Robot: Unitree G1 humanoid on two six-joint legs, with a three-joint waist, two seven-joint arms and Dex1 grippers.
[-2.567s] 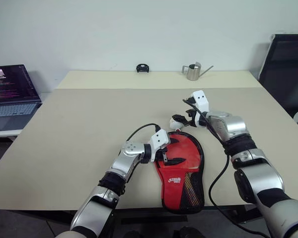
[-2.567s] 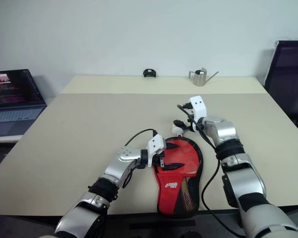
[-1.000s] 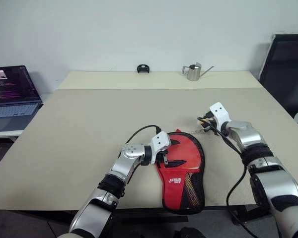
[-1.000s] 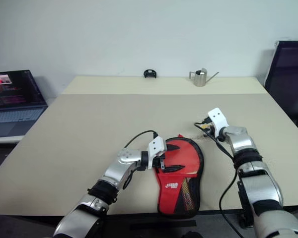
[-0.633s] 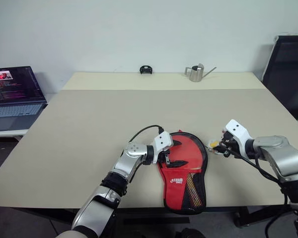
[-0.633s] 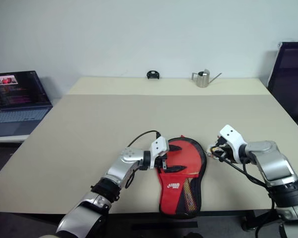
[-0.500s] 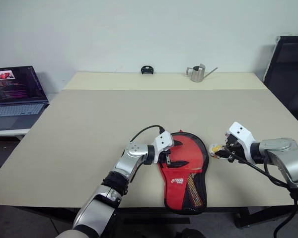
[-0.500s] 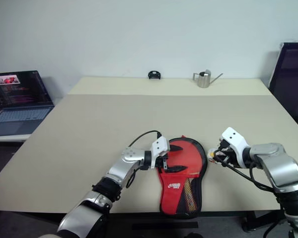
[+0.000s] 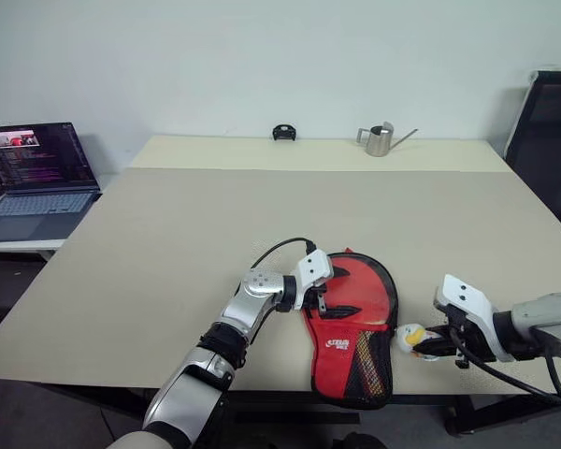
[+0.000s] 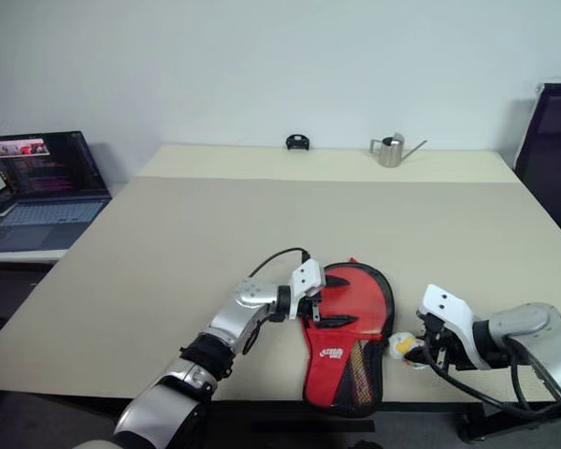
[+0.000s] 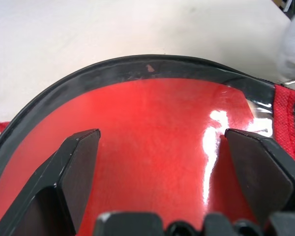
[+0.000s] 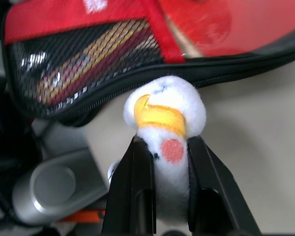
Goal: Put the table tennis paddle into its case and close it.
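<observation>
The case (image 9: 360, 299) lies red side up near the table's front edge, its narrow mesh-pocket end (image 12: 88, 64) toward me. My left gripper (image 9: 337, 294) is open, its black fingers spread over the round red part (image 11: 152, 113). My right gripper (image 9: 428, 341) is shut on the small white-yellow ball charm (image 12: 164, 105), just right of the case's narrow end. The charm (image 9: 410, 337) sits close against the black piping. The table tennis paddle is in the case, its red face showing through the clear window; yellow and red stripes show behind the mesh, and I cannot tell what they are.
A laptop (image 9: 33, 173) stands open on a side surface at the left. At the table's far edge are a small metal watering can (image 9: 379, 140) and a small black object (image 9: 282, 132). A black chair (image 9: 547, 122) stands at the right.
My right gripper, shut on the charm, has come back along the case's right rim from near its round top to beside its narrow end. The left gripper stayed on the case. The camera shifted.
</observation>
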